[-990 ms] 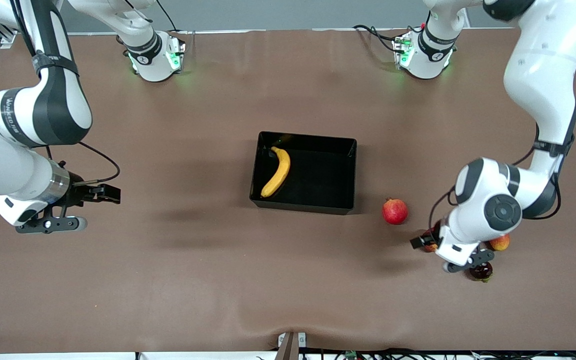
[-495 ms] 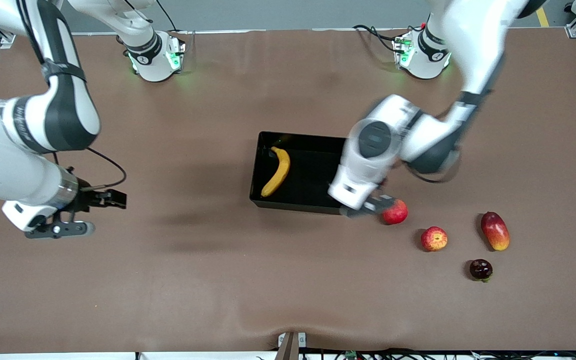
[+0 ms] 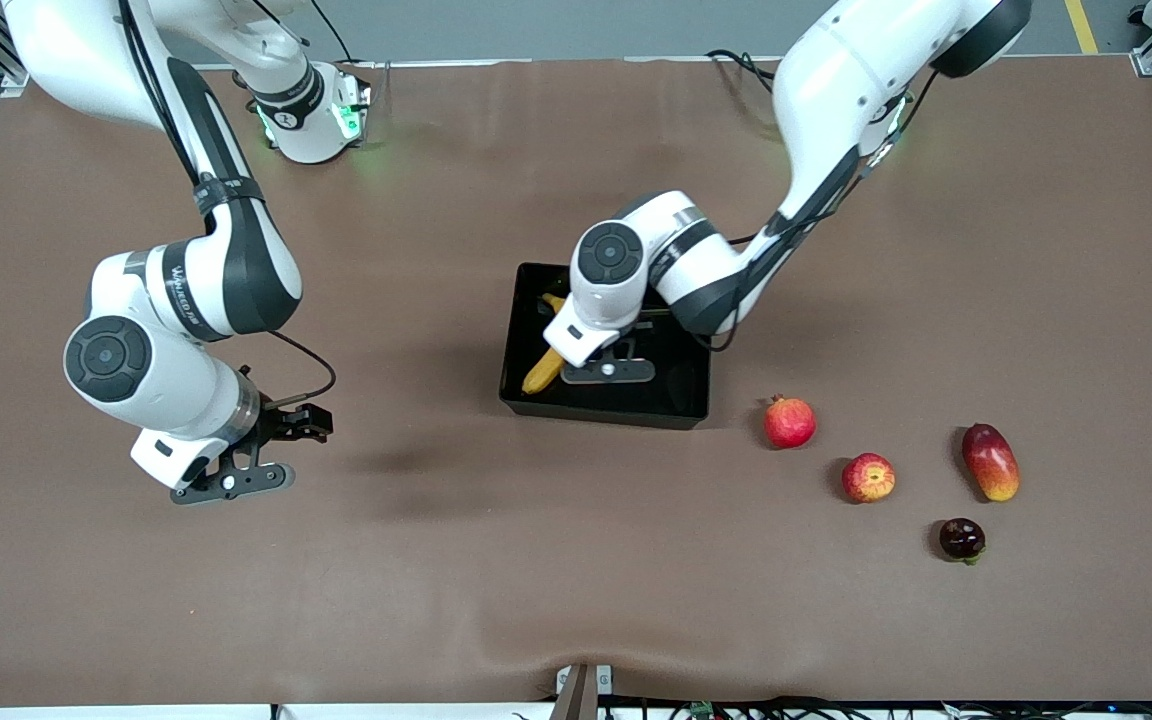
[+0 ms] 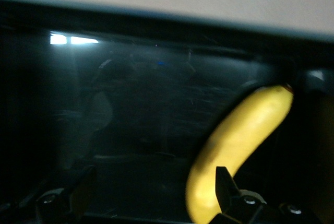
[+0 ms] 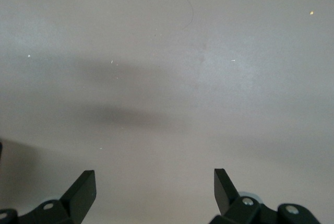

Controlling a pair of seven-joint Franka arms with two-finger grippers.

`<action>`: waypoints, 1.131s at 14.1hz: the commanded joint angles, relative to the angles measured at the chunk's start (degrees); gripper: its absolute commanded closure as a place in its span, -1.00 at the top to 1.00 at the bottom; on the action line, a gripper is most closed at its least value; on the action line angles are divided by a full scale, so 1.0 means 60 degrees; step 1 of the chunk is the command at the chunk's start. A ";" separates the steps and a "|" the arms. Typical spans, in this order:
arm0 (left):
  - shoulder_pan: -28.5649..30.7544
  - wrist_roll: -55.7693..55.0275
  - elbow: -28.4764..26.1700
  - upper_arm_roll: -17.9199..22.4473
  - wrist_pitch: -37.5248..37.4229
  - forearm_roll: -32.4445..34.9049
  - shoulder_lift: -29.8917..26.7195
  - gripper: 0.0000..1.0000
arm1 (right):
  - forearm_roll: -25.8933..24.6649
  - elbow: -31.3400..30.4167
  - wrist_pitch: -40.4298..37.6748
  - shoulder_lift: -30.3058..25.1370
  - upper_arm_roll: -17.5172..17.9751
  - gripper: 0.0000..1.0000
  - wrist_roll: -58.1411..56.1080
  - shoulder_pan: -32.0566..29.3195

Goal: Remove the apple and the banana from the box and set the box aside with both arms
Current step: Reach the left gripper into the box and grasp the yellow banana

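Observation:
The black box (image 3: pixel 701 340) sits mid-table with the yellow banana (image 3: pixel 541 375) lying in it, partly hidden by the left arm. My left gripper (image 3: pixel 608 374) is open and empty, low over the inside of the box beside the banana. In the left wrist view the banana (image 4: pixel 242 140) lies by one fingertip (image 4: pixel 225 185) on the box's dark floor (image 4: pixel 141 104). The red-and-yellow apple (image 3: pixel 868 477) lies on the table toward the left arm's end, nearer the camera than the box. My right gripper (image 3: pixel 234 482) is open and empty over bare table (image 5: pixel 167 78).
A red pomegranate (image 3: pixel 789 422) lies just off the box's corner. An oblong red-orange mango (image 3: pixel 990 461) and a small dark fruit (image 3: pixel 962 539) lie near the apple. The brown mat (image 3: pixel 436 560) is smooth near its front edge.
My left arm swung from the apple and mango across to the box, empty; the apple stayed on the table. My right arm moved inward toward the box.

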 commanded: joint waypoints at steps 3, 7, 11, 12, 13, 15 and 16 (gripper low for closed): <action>-0.0464 -0.0448 0.0080 0.0163 0.1188 0.0186 0.1000 1.00 | 0.0106 0.0280 -0.0117 -0.0037 0.0026 1.00 0.0301 0.0497; -0.1154 -0.0888 0.0080 0.0778 0.1556 0.0186 0.1105 -0.87 | 0.0868 0.0032 -0.0190 -0.0037 0.0026 1.00 0.1443 0.0878; -0.1111 -0.0802 0.0168 0.0793 0.1075 0.0317 0.0681 -1.00 | 0.1118 -0.0671 0.0116 -0.0051 0.0026 1.00 0.1636 0.1026; -0.1038 -0.0729 0.0212 0.0764 0.0812 0.0564 0.0549 -1.00 | 0.1118 -0.0715 0.0132 -0.0051 0.0026 1.00 0.1636 0.1026; -0.1008 -0.0685 0.0212 0.0721 0.0591 0.0654 0.0229 -1.00 | 0.1118 -0.0745 0.0132 -0.0051 0.0026 1.00 0.1621 0.1026; -0.0993 -0.0670 0.0212 0.0691 0.0108 0.0626 -0.0357 -1.00 | 0.1118 -0.1037 0.0321 -0.0095 0.0026 1.00 0.1636 0.1098; -0.0993 -0.0655 0.0212 0.0676 -0.0025 0.0553 -0.0592 -1.00 | 0.1133 -0.1256 0.0598 -0.0153 0.0026 1.00 0.1636 0.1157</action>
